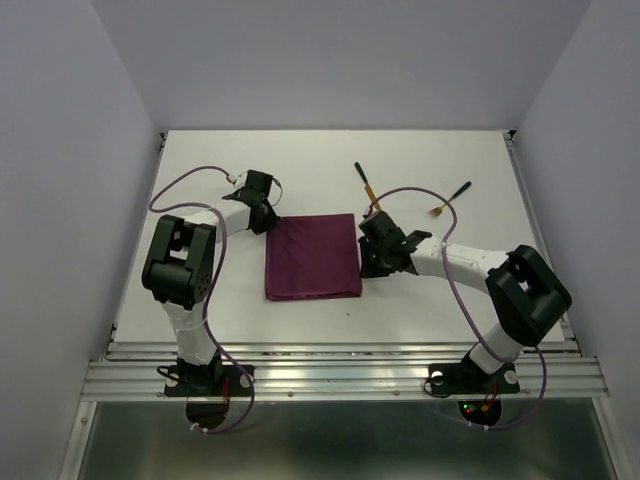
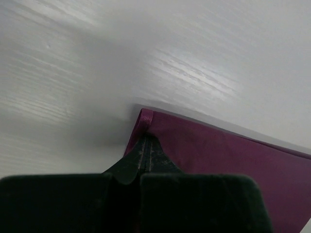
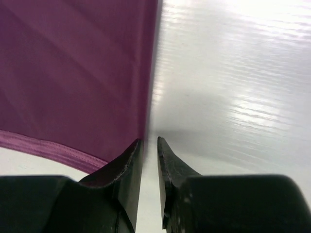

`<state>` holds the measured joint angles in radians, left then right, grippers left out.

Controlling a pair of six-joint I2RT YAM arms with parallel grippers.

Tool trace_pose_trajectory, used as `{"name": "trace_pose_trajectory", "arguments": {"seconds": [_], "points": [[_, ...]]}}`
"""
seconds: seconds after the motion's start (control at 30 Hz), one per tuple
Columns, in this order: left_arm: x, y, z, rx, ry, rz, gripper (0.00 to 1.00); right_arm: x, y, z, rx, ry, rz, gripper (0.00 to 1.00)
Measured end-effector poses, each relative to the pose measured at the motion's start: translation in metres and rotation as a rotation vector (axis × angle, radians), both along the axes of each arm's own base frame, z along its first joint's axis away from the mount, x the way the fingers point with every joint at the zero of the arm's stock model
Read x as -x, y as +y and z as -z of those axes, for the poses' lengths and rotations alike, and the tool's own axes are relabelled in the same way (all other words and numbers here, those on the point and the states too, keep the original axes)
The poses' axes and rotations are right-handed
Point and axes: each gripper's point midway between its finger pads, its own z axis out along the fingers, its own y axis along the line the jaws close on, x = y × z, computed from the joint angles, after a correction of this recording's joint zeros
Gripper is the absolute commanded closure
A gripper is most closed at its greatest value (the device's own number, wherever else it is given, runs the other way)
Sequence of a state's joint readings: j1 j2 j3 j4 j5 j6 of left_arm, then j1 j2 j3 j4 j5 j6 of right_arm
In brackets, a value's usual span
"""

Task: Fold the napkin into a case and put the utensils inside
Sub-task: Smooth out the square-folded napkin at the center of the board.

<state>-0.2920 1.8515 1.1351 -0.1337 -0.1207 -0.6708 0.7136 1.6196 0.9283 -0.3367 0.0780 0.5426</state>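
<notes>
The magenta-purple napkin (image 1: 312,257) lies flat and square on the white table. My left gripper (image 1: 270,217) is at its far left corner. In the left wrist view the jaws (image 2: 147,138) are shut on that corner, which curls up a little (image 2: 145,119). My right gripper (image 1: 366,262) is low at the napkin's right edge. In the right wrist view (image 3: 149,141) its jaws stand a narrow gap apart, one finger (image 3: 127,160) over the cloth (image 3: 73,73), the other over bare table. Two black-handled utensils with gold ends, one (image 1: 367,186) and the other (image 1: 450,199), lie behind the right gripper.
The white table (image 1: 200,290) is walled by grey panels at the left, back and right. A metal rail (image 1: 340,375) runs along the near edge by the arm bases. Purple cables loop from both arms over the table.
</notes>
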Motion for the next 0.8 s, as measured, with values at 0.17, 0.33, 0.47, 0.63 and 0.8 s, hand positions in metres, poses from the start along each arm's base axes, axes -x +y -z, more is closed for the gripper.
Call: {"name": "trace_pose_trajectory", "arguments": {"seconds": [0.17, 0.33, 0.47, 0.63, 0.8], "points": [[0.018, -0.022, -0.005, -0.023, 0.010, 0.047, 1.00, -0.005, -0.006, -0.021, -0.013, -0.042, 0.020, 0.75], [0.030, -0.048, -0.038, -0.012, -0.039, 0.101, 1.00, -0.014, 0.005, -0.041, -0.066, -0.080, 0.019, 0.76], [0.021, -0.048, -0.058, -0.016, -0.085, 0.090, 1.00, 0.000, 0.014, -0.034, -0.126, -0.021, -0.011, 0.78], [0.019, -0.041, -0.052, -0.033, -0.069, 0.077, 1.00, 0.036, 0.020, -0.011, -0.163, 0.088, -0.047, 0.87], [0.021, -0.037, -0.038, -0.046, -0.027, 0.076, 1.00, 0.060, 0.020, 0.006, -0.168, 0.152, -0.058, 0.92]]}}
